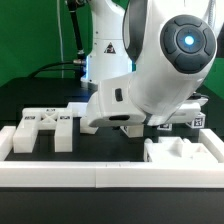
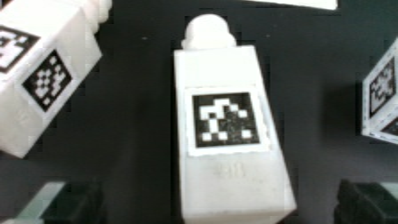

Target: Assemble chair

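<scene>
Wrist view looks down at a slant on one loose part of the chair, a long white post [image 2: 222,150] lying flat on the black table [image 2: 128,170]. A rounded peg [image 2: 210,30] sticks out of one end of the post, and a square black-and-white tag [image 2: 222,122] sits on its upward face.

The end effector [image 2: 214,202] hovers over the post's plain end. Its two dark, blurred fingertips [image 2: 54,200] stand wide apart, one on each side of the post, and neither closes on it; nothing is held.

Two more chair pieces flank the post, each separated from it by a strip of bare table. One is a tilted block [image 2: 45,80] with two tags. The other is a tagged block [image 2: 379,95] on the opposite side, cut off by the picture's edge.

In the exterior view the white arm [image 1: 150,70] fills the middle and hides the post beneath it. A notched white piece [image 1: 45,128] with small tags lies on the exterior view's left. A chunky white piece [image 1: 182,152] rests on the exterior view's right, close behind the long low border rail [image 1: 100,175] that runs across the front.
</scene>
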